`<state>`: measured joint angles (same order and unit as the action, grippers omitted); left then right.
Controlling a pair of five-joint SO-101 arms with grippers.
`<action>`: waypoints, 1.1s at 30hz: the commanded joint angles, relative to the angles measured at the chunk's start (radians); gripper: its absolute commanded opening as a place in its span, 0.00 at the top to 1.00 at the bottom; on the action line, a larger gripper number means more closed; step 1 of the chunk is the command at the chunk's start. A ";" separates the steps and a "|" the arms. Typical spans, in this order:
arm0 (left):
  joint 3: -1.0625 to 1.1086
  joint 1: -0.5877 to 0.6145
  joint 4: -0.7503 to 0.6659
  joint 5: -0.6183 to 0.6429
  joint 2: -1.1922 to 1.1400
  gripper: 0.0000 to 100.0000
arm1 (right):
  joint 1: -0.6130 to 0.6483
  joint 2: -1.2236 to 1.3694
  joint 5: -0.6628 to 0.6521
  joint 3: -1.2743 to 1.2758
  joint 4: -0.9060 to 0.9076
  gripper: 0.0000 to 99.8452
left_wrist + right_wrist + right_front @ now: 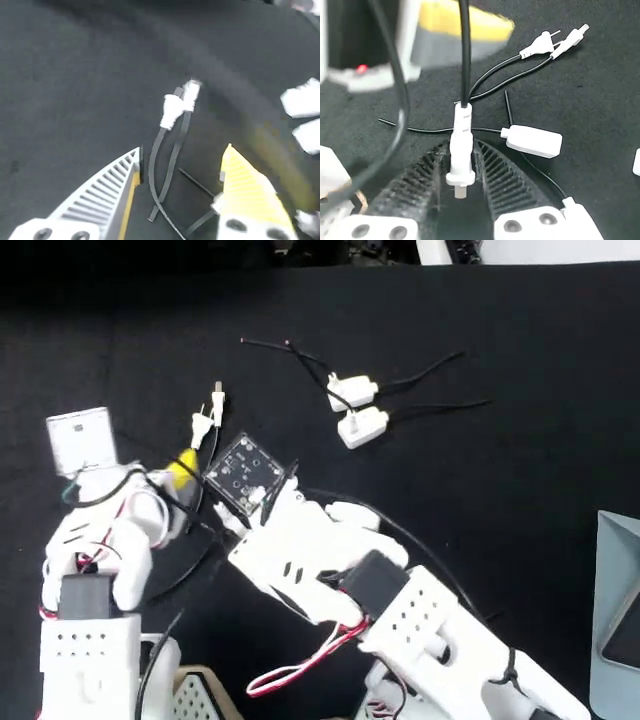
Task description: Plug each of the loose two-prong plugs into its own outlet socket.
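Note:
My right gripper (460, 167) is shut on a white two-prong plug (460, 150), whose black cord (465, 55) runs away from the fingers. In the high view that gripper (256, 504) sits at the near corner of its own black camera board (242, 470). Two loose white plugs (205, 425) (217, 398) lie side by side just beyond the board. My left gripper (183, 150) stands open above their cords, a little short of the plugs (172, 110) (190, 92). Its yellow finger (183, 468) is left of the board. Two white socket adapters (352, 392) (362, 426) lie farther right.
The left arm's white camera board shows at the left. Thin black cords (300, 358) trail across the black cloth around the adapters. A grey tray (615, 620) sits at the right edge. One adapter (532, 141) lies close to the right fingers.

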<state>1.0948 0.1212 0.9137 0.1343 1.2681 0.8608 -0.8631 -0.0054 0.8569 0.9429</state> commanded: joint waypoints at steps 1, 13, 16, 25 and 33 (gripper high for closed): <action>-0.130 -0.117 0.095 -0.002 0.015 0.74 | 0.009 -0.027 0.008 -0.002 -0.021 0.99; -0.096 -0.328 0.143 -0.112 0.167 0.74 | -0.089 -0.025 0.012 -0.001 -0.023 0.99; -0.050 -0.367 0.143 -0.115 0.229 0.74 | -0.089 -0.025 0.049 -0.001 -0.023 0.99; -0.007 -0.268 0.133 -0.149 0.249 0.74 | -0.140 -0.028 0.051 0.010 -0.023 0.99; 0.010 -0.177 0.133 -0.157 0.157 0.71 | -0.296 -0.031 0.051 0.001 -0.023 0.99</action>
<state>1.1101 -0.0767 1.0518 -0.0100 1.4998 0.6352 -0.8692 0.0361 0.8753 0.9398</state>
